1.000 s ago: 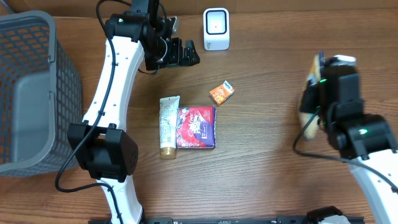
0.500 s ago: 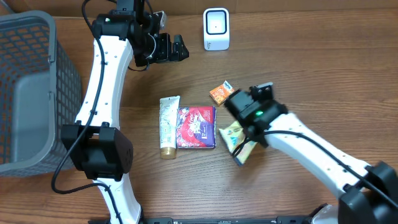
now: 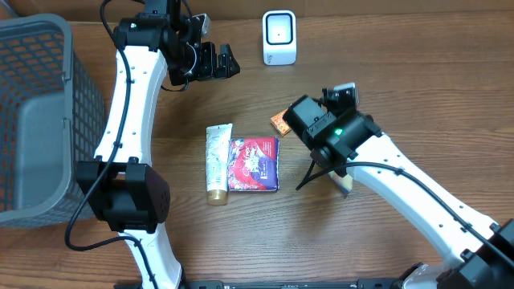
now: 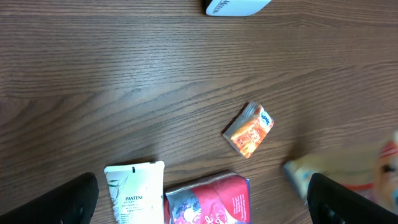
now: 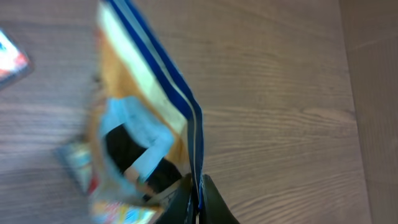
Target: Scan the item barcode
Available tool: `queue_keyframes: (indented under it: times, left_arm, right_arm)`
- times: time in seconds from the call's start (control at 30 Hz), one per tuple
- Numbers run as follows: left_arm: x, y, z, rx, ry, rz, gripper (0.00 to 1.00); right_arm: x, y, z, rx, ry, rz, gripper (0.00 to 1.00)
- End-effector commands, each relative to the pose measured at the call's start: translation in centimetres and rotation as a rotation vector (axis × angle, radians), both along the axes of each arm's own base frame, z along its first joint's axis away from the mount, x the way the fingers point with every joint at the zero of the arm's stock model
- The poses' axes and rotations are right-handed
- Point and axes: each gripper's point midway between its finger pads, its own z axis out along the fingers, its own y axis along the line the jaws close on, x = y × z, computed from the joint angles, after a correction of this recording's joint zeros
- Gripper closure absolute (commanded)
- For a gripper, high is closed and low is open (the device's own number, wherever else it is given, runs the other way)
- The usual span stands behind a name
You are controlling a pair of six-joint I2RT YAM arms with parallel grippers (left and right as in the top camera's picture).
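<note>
My right gripper [image 5: 199,194] is shut on the blue-edged seam of a yellow and orange snack packet [image 5: 134,118], which hangs blurred above the wood. From overhead, the right gripper [image 3: 334,160] is near the table's middle, and only a pale bit of the packet [image 3: 344,184] shows beneath the arm. The white barcode scanner [image 3: 279,38] stands at the back centre. My left gripper [image 3: 218,62] hovers open at the back left of the scanner, holding nothing. In the left wrist view its dark fingers [image 4: 78,200] frame the items below, and the packet [image 4: 339,174] is a blur at the right.
A white Pantene tube [image 3: 217,163] and a red packet [image 3: 254,164] lie side by side in the middle. A small orange box [image 3: 279,122] is partly covered by the right arm. A grey mesh basket [image 3: 36,120] fills the left edge.
The right arm swung in from the right edge to the table's middle, carrying the packet. The left gripper drifted slightly left and stayed open.
</note>
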Motion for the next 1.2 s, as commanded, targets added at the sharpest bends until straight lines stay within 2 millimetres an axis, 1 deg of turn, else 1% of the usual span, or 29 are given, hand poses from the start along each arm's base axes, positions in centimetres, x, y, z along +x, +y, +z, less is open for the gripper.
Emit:
queue_keyframes:
  times: [0.0, 0.1, 0.23, 0.27, 0.43, 0.6, 0.67, 0.77, 0.83, 0.87, 0.9, 0.93, 0.97, 1.03, 1.1, 1.17]
  left_arm:
    - [0.2, 0.3, 1.3, 0.008, -0.045, -0.014, 0.0]
    - [0.2, 0.3, 1.3, 0.007, -0.046, -0.014, 0.0]
    - [0.4, 0.2, 1.4, 0.007, -0.054, -0.014, 0.0]
    - [0.5, 0.2, 1.5, 0.007, -0.06, -0.013, 0.0]
    - [0.9, 0.2, 1.7, 0.005, -0.081, -0.014, 0.0]
    - [1.1, 0.2, 1.7, 0.005, -0.085, -0.013, 0.0]
    - [1.1, 0.2, 1.7, 0.005, -0.085, -0.013, 0.0]
    - [1.2, 0.2, 1.8, 0.004, -0.09, -0.013, 0.0]
    - [1.3, 0.2, 1.8, 0.004, -0.095, -0.013, 0.0]
    - [1.3, 0.2, 1.9, 0.004, -0.098, -0.013, 0.0]
    - [1.4, 0.2, 1.9, 0.004, -0.1, -0.013, 0.0]
    - [1.4, 0.2, 1.9, 0.004, -0.1, -0.013, 0.0]
    - [1.4, 0.2, 1.9, 0.004, -0.1, -0.013, 0.0]
    - [1.3, 0.2, 1.9, 0.004, -0.1, -0.013, 0.0]
    - [1.3, 0.2, 1.9, 0.004, -0.099, -0.013, 0.0]
    - [1.3, 0.2, 1.9, 0.004, -0.099, -0.014, 0.0]
  right_arm:
    - [0.9, -0.5, 4.1, 0.029, -0.099, -0.009, 0.96]
    - [1.1, -1.6, 5.8, 0.002, -0.112, -0.023, 0.96]
    - [1.0, -4.4, 8.4, -0.135, -0.16, -0.072, 0.96]
    - [0.9, -4.8, 8.7, -0.164, -0.166, -0.076, 0.96]
    - [0.6, -4.7, 9.2, -0.207, -0.174, -0.061, 0.96]
    - [0.6, -4.7, 11.8, -0.348, -0.272, -0.047, 0.96]
    - [0.6, -4.6, 12.7, -0.414, -0.286, -0.02, 0.96]
    - [0.7, -3.6, 14.2, -0.496, -0.329, 0.023, 0.96]
    - [0.7, -2.3, 14.6, -0.514, -0.35, 0.062, 0.95]
    - [0.7, -1.5, 14.6, -0.517, -0.348, 0.087, 0.85]
    - [0.6, -0.4, 14.6, -0.523, -0.347, 0.127, 0.59]
    - [0.5, 0.6, 14.6, -0.543, -0.348, 0.161, 0.43]
    - [0.3, 1.6, 14.8, -0.576, -0.353, 0.195, 0.35]
    - [0.1, 3.1, 15.1, -0.647, -0.362, 0.237, 0.31]
    - [0.0, 4.7, 15.4, -0.743, -0.375, 0.271, 0.13]
    - [0.1, 6.5, 15.1, -0.787, -0.376, 0.306, 0.05]
